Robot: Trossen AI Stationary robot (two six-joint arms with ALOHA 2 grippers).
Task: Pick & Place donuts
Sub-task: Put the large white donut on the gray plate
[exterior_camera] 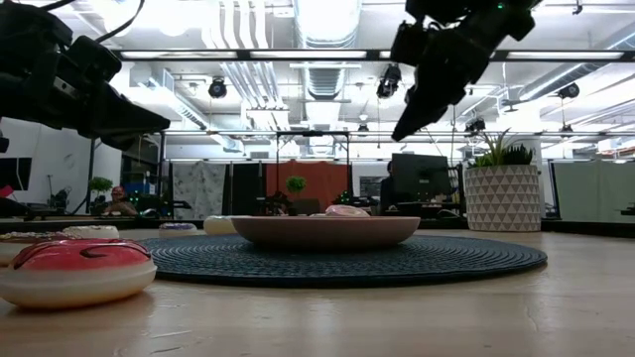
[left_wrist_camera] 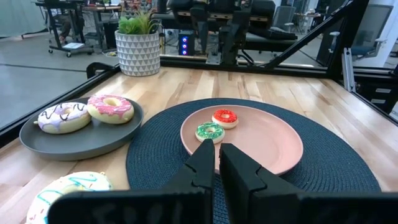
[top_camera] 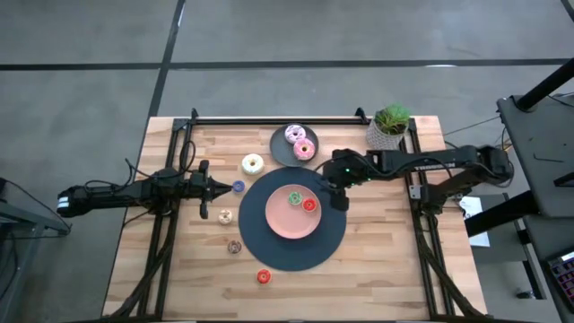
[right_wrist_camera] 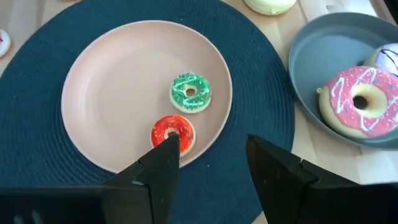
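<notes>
A pink plate [top_camera: 273, 229] lies on a dark round mat [top_camera: 334, 240]; a tiny green donut [right_wrist_camera: 191, 92] and a tiny red donut [right_wrist_camera: 173, 132] rest on it. My right gripper [right_wrist_camera: 211, 155] hangs open and empty above the plate's right edge [top_camera: 334, 199], raised well off the table [exterior_camera: 417, 94]. A dark grey plate [top_camera: 280, 145] carries the sprinkled donut [top_camera: 295, 135] and the pink donut [top_camera: 305, 150]. On the wood lie the cream donut [top_camera: 253, 164] and tiny blue [top_camera: 238, 187], tan [top_camera: 224, 215], brown [top_camera: 234, 247] and red [top_camera: 264, 277] donuts. My left gripper [top_camera: 218, 188] is shut beside the blue one, above the table.
A potted plant [top_camera: 389, 126] stands at the table's far right corner. Black frame rails [top_camera: 269, 118] run along the far edge and down both sides. Bare wood [top_camera: 386, 269] lies near-right of the mat.
</notes>
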